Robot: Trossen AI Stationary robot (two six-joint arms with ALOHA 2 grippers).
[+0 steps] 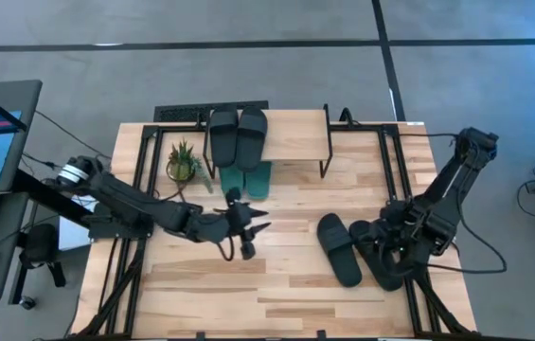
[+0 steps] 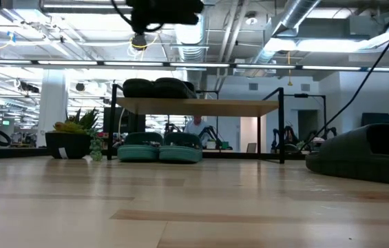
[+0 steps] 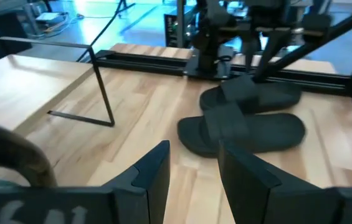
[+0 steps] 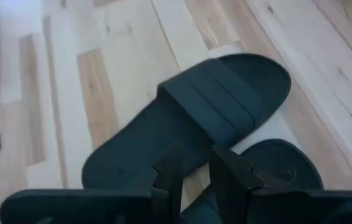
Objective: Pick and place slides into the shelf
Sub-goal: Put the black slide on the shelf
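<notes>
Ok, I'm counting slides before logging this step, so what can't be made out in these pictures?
1. Teal slides: in the high view, mostly hidden under the shelf board; only their ends show.
2. Outer black slide: in the high view, partly covered by the right gripper and its arm.
3. Dark slide: in the low view, cut off by the right edge; which one it is cannot be told.
</notes>
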